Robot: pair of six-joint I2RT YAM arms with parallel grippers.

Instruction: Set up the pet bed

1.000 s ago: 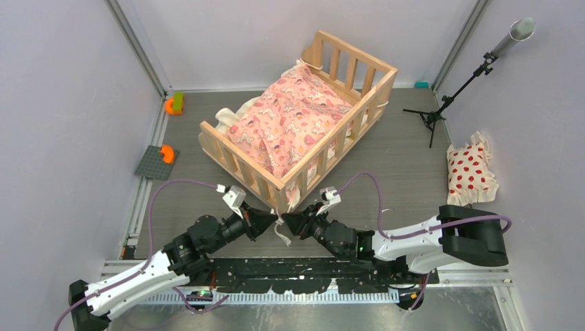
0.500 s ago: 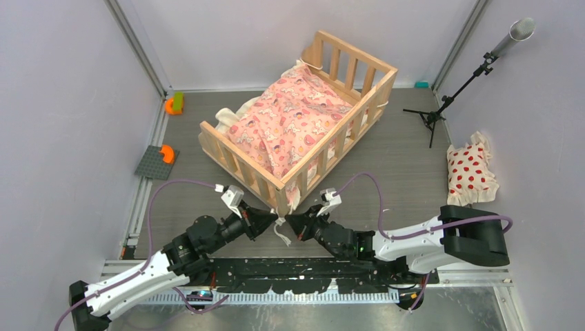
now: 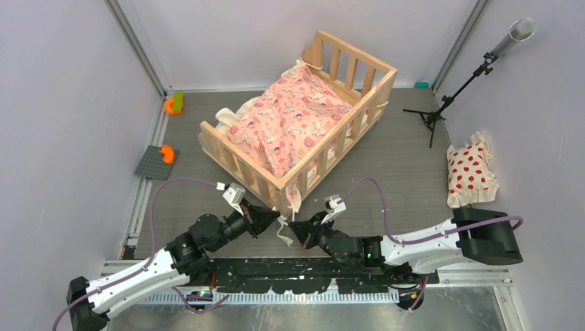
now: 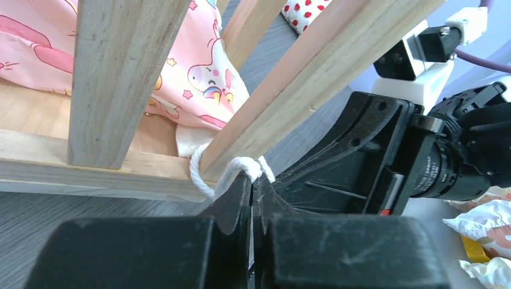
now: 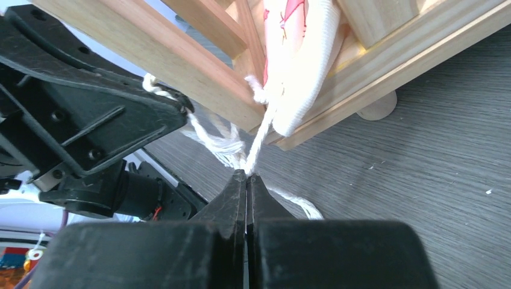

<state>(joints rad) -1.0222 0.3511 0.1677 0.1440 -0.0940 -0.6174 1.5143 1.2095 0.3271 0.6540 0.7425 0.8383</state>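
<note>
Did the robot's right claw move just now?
Yes. The right gripper backed slightly away from the pet bed and its near corner, toward the bottom of the overhead view.

Top view overhead from near edge; wrist views close, opposed, share pet bed (image 4: 114, 78) corner

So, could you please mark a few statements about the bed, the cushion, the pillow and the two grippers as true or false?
1. The pink cushion lies inside the pet bed. True.
2. The dotted pillow is in the bed too. False: it lies on the table at the right, apart from the bed.
3. The left gripper is shut on a cream cord looped round the bed's near corner post. True.
4. The right gripper hangs open and holds nothing. False: it is shut on a tie strand at that same corner.
5. The bed is tipped on its side. False: it stands upright.
</note>
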